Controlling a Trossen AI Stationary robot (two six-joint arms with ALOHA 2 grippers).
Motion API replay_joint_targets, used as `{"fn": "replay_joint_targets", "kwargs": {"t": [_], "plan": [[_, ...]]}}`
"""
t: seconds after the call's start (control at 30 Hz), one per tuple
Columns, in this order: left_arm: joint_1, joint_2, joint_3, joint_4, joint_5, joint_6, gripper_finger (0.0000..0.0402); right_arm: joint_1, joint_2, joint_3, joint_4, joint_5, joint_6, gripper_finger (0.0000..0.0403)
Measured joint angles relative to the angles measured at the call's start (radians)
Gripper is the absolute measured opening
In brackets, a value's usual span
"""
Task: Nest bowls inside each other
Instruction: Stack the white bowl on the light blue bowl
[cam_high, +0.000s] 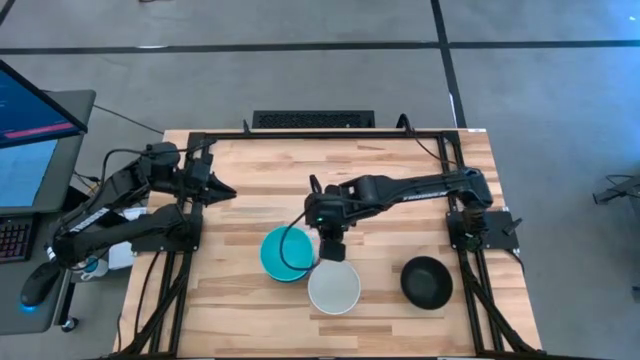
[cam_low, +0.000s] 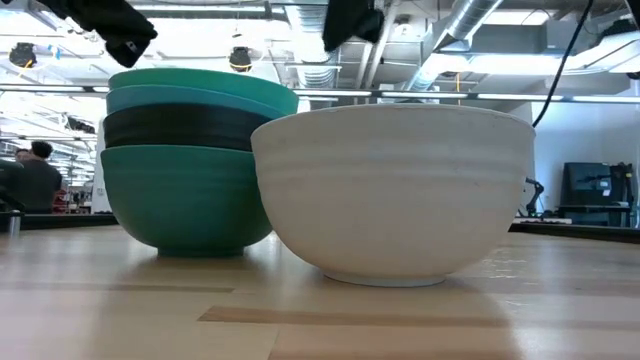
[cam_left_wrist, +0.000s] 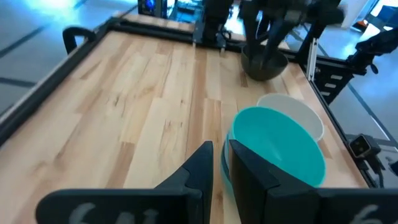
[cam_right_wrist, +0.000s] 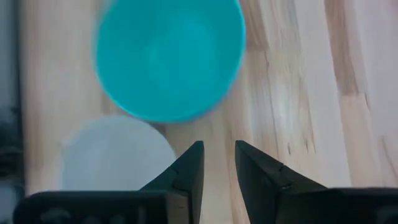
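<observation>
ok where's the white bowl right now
In the high view the white bowl sits near the table's front edge, just right of the nested cyan-topped stack, with the lone black bowl farther right.

Lower nested bowls (cam_low: 180, 150) mostly hidden

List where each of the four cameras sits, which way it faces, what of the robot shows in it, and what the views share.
High view: overhead, facing straight down; both arms, right gripper over the white bowl, left gripper waiting at the table's left.
Low view: table height, level across; stack of bowls, white bowl, dark arm parts above.
Left wrist view: past its own fingers toward the stack and black bowl.
Right wrist view: looking down past its own fingers at the table.
Shared: cyan-topped stack and white bowl appear in all four.
</observation>
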Motion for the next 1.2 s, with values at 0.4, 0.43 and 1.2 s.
{"fn": "replay_joint_targets", "kwargs": {"t": [0.4,0.43,1.2], "plan": [[0.0,-0.133,0.0,-0.02,-0.03,-0.015,0.0041,0.018,-0.148,-0.089,0.19,0.119,-0.003,0.0113],[0.0,-0.142,0.0,-0.025,-0.03,-0.011,0.0041,0.018,-0.148,-0.124,0.219,0.113,-0.003,0.0113],[0.0,-0.168,0.0,0.106,-0.125,-0.107,0.0041,0.065,-0.469,-0.78,0.669,0.135,0.208,0.0113]]}}
